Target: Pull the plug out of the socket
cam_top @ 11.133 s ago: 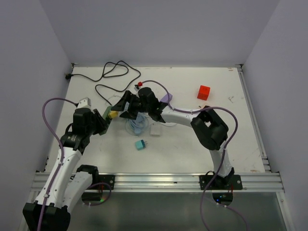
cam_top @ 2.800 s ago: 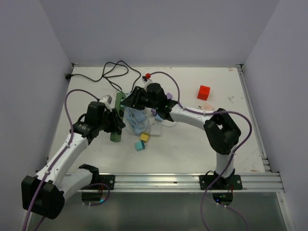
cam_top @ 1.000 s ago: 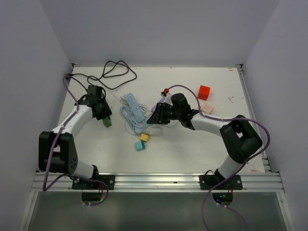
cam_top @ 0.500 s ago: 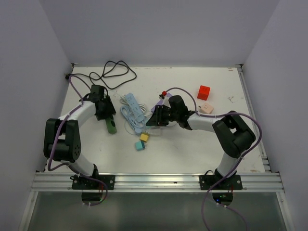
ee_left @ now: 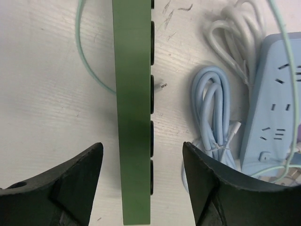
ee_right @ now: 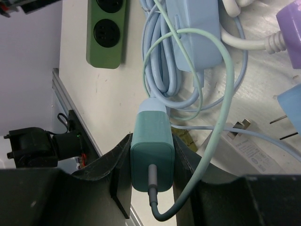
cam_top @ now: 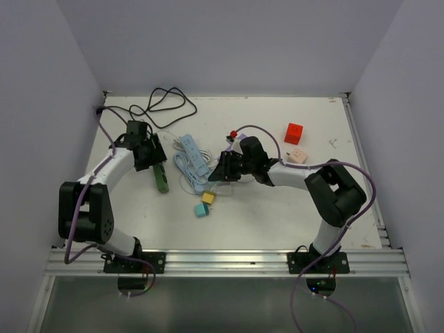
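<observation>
Teal plug (ee_right: 151,141) seems free of the green power strip (ee_left: 131,70). The right gripper (ee_right: 151,160) pinches it between its fingers, and the left gripper (ee_left: 141,155) straddles the strip, fingers wide. Release next.

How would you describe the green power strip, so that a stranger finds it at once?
Start at the white table and look at its left half, under the left end effector. Between its open fingers lies the green power strip. Unlike the pale blue strip beside it, it is green with round black sockets.
</observation>
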Controlling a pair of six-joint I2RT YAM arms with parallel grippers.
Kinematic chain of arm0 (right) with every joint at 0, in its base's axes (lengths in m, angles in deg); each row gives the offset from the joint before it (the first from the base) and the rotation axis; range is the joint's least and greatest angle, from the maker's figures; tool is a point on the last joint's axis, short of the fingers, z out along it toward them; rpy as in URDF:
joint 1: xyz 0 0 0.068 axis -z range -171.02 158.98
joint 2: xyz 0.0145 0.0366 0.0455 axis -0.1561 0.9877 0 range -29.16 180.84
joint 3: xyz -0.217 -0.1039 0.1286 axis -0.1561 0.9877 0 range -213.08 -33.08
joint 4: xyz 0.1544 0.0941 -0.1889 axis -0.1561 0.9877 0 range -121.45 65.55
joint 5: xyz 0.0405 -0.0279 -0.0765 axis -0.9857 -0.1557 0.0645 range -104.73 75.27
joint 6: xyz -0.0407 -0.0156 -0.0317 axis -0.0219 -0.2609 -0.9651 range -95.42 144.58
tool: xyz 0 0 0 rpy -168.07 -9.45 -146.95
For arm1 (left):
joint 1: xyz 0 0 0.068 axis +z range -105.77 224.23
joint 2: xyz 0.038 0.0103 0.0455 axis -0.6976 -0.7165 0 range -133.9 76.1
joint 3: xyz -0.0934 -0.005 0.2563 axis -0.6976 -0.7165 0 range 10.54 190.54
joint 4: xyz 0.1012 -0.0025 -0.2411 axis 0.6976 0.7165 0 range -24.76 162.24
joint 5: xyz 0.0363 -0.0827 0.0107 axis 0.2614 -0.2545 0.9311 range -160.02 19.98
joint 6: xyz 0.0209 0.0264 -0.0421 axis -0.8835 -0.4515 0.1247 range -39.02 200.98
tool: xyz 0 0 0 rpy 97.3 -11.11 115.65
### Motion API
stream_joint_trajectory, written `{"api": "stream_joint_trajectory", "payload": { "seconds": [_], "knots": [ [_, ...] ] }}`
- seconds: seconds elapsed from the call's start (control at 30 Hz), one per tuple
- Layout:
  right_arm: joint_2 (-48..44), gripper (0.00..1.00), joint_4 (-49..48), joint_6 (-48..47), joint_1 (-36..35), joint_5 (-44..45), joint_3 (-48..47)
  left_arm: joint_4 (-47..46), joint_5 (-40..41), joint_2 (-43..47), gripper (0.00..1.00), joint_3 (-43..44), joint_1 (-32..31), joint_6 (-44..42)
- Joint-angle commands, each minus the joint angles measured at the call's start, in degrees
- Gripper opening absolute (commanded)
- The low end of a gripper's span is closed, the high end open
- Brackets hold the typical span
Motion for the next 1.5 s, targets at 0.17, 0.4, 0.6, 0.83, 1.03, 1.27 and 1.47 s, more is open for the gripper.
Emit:
{"api": "stream_joint_trajectory", "payload": {
  "seconds": [0.17,0.4,0.6,0.83,1.03,1.27,1.47],
  "knots": [
    [-2.04,0.37,7.0,-4.43,-1.94,6.28,-6.64,3.24,3.38,12.52,0.75,1.04,0.38,-2.99],
    [0.94,0.5,11.66,-4.51,-2.2,8.48,-10.95,-0.43,4.0,21.91,0.75,-4.23,0.21,-5.8],
    [2.0,0.7,15.18,-5.3,-3.0,9.98,-14.64,-4.04,-0.55,28.25,0.76,-7.4,-1.02,-9.67],
    [-0.37,0.73,27.55,-10.57,-3.0,14.28,-21.75,-3.96,-4.44,30.45,0.77,-7.49,-1.2,-10.2],
    [-7.57,0.81,37.49,-17.51,-2.82,21.48,-22.82,-4.84,-6.2,34.32,0.78,-8.28,-1.9,-10.82],
    [-19.69,0.99,42.08,-19.98,-0.98,32.12,-14.15,-4.83,-3.91,37.83,0.83,-8.28,-3.31,-11.43],
    [-34.72,0.99,42.16,-22.26,0.25,44.23,-5.08,-6.33,-5.5,40.82,0.84,-8.81,-4.1,-11.52]
  ]
}}
